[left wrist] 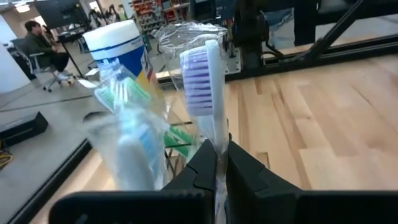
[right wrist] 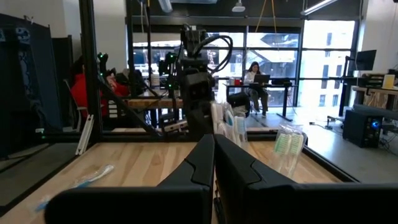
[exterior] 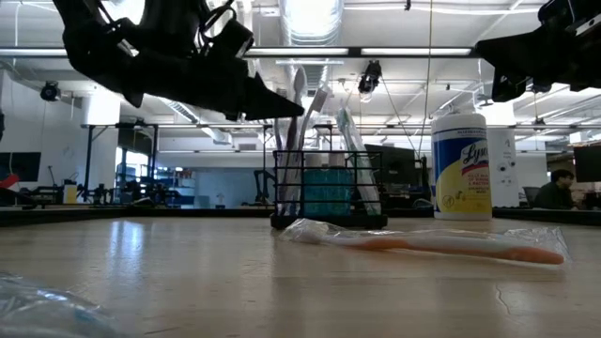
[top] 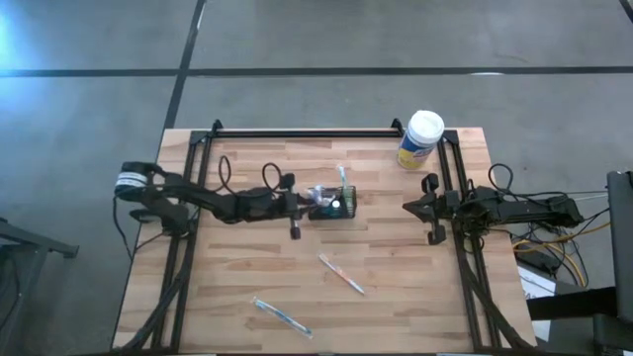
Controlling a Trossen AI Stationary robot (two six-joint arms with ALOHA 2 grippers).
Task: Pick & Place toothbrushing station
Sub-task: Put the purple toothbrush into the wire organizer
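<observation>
The toothbrushing station, a small black wire-mesh caddy (top: 343, 207) (exterior: 329, 192), stands on its base at the table's middle, with several plastic-wrapped toothbrushes upright in it. My left gripper (top: 305, 203) (left wrist: 221, 155) (exterior: 282, 106) reaches in from the table's left, above the caddy's left end. It is shut on a wrapped white toothbrush with purple bristles (left wrist: 202, 81). Green-bristled brushes (left wrist: 127, 93) stand just beside it. My right gripper (top: 407, 208) (right wrist: 213, 149) waits shut at the table's right, clear of everything. My left gripper pinches the toothbrush's handle just below the head (left wrist: 217, 134) between its two fingers, through the clear wrapper. The fingers come nearly level from the table's left and lie across the brush. The brush stands upright, bristle head up, its lower end down inside the caddy (exterior: 287, 211).
A white-lidded, yellow-labelled round canister (top: 420, 138) (exterior: 462, 167) stands at the far right. A wrapped orange toothbrush (top: 341, 273) (exterior: 423, 244) lies near the middle and a wrapped blue one (top: 282, 315) near the front edge. People sit in the room beyond.
</observation>
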